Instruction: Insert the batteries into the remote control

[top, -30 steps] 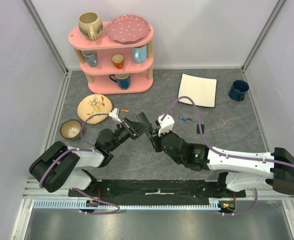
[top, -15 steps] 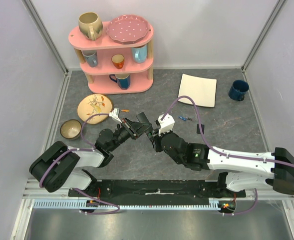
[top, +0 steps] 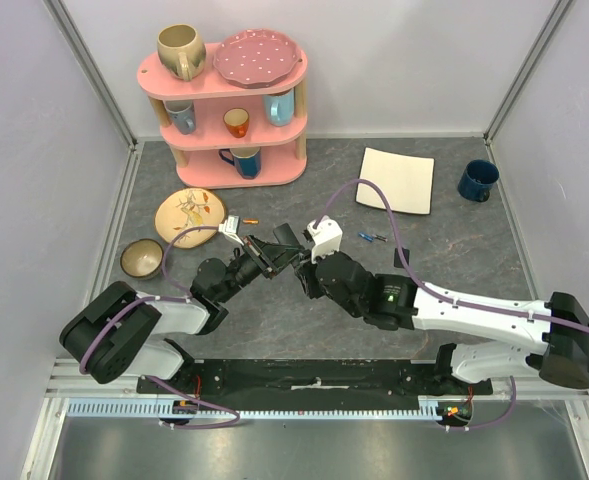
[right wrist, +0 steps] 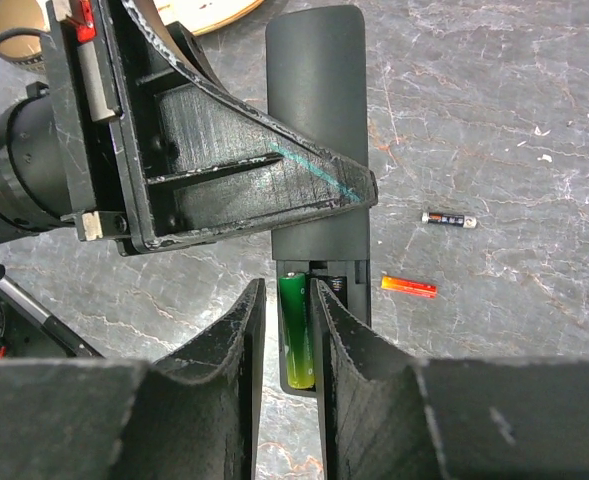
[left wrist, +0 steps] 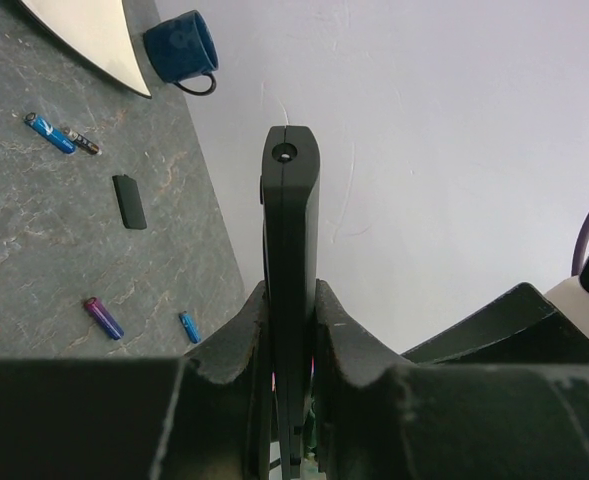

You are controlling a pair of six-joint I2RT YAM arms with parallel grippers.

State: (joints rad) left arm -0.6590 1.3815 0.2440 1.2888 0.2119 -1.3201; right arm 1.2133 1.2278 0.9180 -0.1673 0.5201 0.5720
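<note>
From above, a grey, marble-veined surface [top: 454,250] lies between pale lilac walls [top: 34,150]. A pink three-tier shelf [top: 152,80] stands at the back, and a white square plate [top: 397,180] and a dark blue mug [top: 477,180] lie to the right. Both arms reach low and inward. The left end effector [top: 266,252] and right end effector [top: 299,265] meet mid-surface at the black remote control [top: 286,237].

In the left wrist view, the left end effector is clamped on the slim, matte plastic remote control, seen edge-on and raised off the surface. Below lie loose batteries [left wrist: 50,132], small glossy cylinders in blue and purple, and a flat black rectangular piece [left wrist: 129,201].

In the right wrist view, the right end effector's ridged fingers [right wrist: 244,330] stand narrowly apart on either side of a green battery [right wrist: 295,330]. It lies in the open compartment at the remote control's end. Whether they pinch it cannot be told.
</note>
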